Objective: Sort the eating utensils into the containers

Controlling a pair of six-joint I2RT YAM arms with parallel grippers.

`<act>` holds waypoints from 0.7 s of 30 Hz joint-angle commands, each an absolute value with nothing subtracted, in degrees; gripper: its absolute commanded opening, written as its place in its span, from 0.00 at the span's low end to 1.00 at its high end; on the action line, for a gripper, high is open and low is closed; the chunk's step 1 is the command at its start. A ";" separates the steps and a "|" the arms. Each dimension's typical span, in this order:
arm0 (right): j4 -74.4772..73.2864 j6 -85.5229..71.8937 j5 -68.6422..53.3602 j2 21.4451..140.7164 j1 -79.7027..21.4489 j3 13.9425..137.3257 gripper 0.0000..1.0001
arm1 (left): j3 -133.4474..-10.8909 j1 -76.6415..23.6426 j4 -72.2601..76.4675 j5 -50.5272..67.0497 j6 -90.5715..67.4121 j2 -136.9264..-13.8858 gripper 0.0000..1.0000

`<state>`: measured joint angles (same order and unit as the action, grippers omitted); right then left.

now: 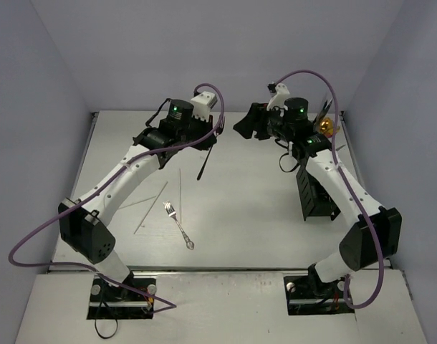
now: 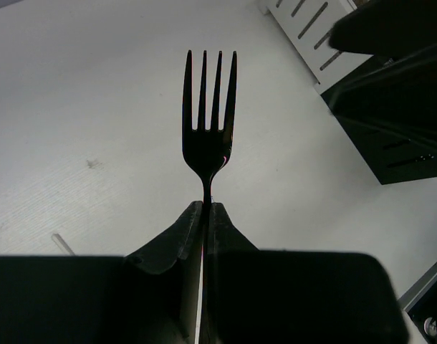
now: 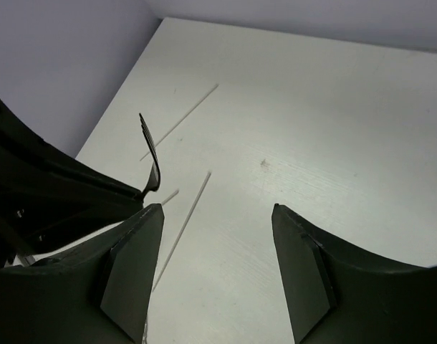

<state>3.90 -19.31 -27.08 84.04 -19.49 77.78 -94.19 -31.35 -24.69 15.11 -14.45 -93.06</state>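
Item: my left claw [image 2: 205, 209], clamped on the neck of the dark fork [image 2: 208, 122], tines up at frame centre.
Item: my right claw [image 3: 218, 236], jaws apart, holding nothing.
Item: silver fork [image 1: 178, 224], flat on the table [image 1: 254, 215], lower centre of the overhead view.
Item: pale sticks [image 1: 152, 206], just left of it.
Item: black container [image 1: 315, 193], right side.
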 commanded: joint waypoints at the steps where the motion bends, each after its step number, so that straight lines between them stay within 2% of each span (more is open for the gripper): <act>1: 7.56 -21.52 -26.19 85.91 -22.06 83.93 0.60 | -94.92 -32.92 -23.27 15.97 -14.76 -91.70 0.00; 9: 7.82 -19.37 -26.95 89.08 -25.10 85.11 0.60 | -95.10 -34.28 -23.29 16.40 -13.80 -91.02 0.00; 11: 7.82 -19.19 -26.98 89.80 -25.36 84.93 0.56 | -95.10 -34.28 -23.22 16.66 -13.80 -91.13 0.00; 13: 7.83 -18.81 -26.98 90.54 -25.57 85.00 0.47 | -95.17 -34.28 -23.20 16.88 -13.71 -90.96 0.00; 17: 7.91 -18.72 -26.81 91.25 -25.43 85.43 0.22 | -94.44 -34.28 -22.57 17.14 -13.57 -90.36 0.00; 19: 7.98 -18.79 -27.00 91.19 -25.18 85.65 0.03 | -93.72 -34.28 -22.09 17.42 -13.34 -89.62 0.00; 21: 7.91 -18.57 -27.37 90.61 -24.60 85.78 0.00 | -93.29 -34.35 -22.03 17.64 -13.12 -88.91 0.01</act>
<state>3.67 -19.55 -27.01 92.08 -25.21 82.58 -93.63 -34.07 -25.80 16.26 -13.92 -93.30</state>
